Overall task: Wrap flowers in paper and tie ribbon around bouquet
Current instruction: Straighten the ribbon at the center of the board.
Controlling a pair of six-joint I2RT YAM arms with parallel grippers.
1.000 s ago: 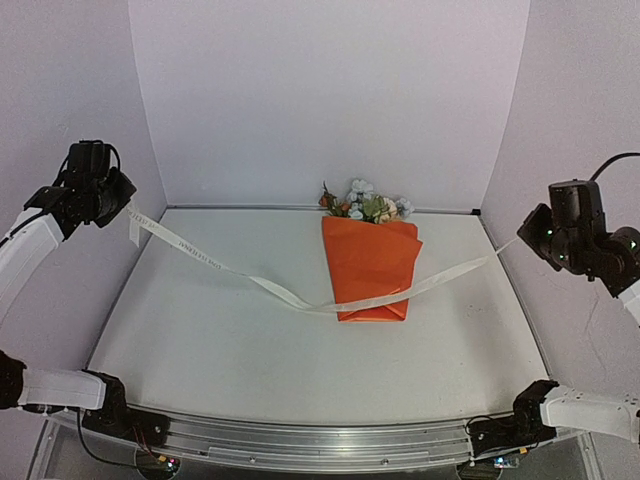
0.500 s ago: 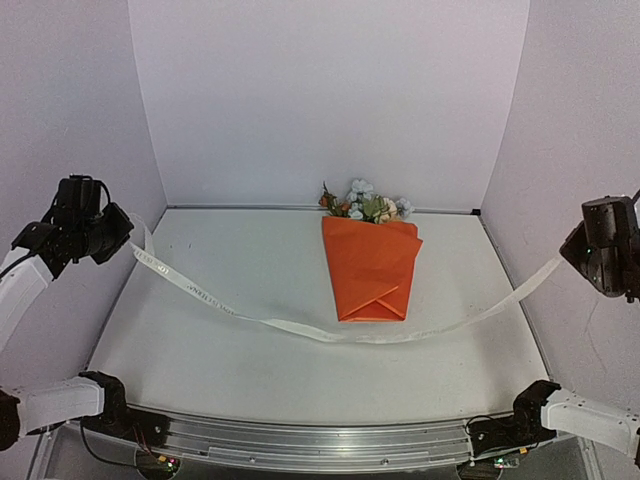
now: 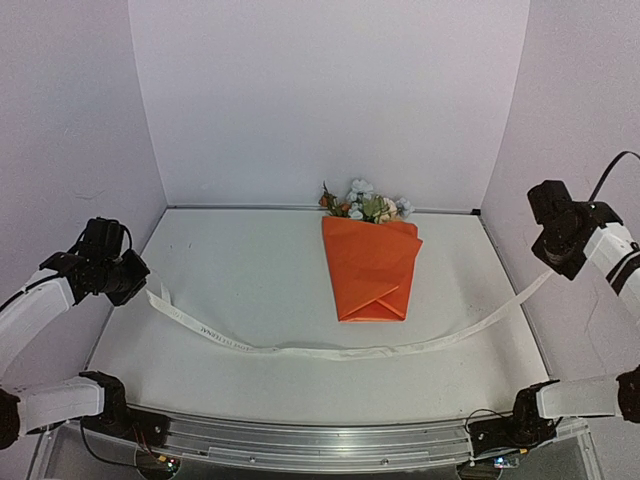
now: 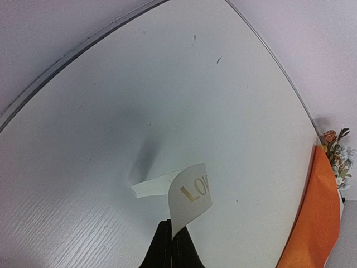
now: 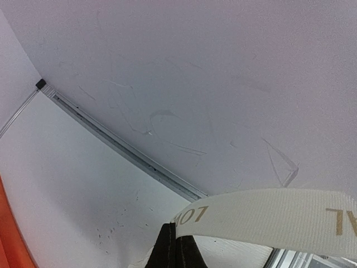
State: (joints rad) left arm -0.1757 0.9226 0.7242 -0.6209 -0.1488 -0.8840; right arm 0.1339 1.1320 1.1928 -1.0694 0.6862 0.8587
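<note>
Gold letters "LO" on the cream ribbon (image 4: 189,195), the rest illegible

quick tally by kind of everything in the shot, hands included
paper wrap, orange: 1
flower bunch, poking out of the wrap's top: 1
ribbon, white, lying across the table in front of the wrap: 1
hands: 2, left hand and right hand, each pinching a ribbon end
total: 5

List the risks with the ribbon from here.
The ribbon lies slack on the near side of the bouquet, not around it; tightening may miss it.
The left fingers pinch the ribbon near its end; tension could pull it free.
The paper looks only folded, unfastened; a dragging ribbon might open it.
</note>
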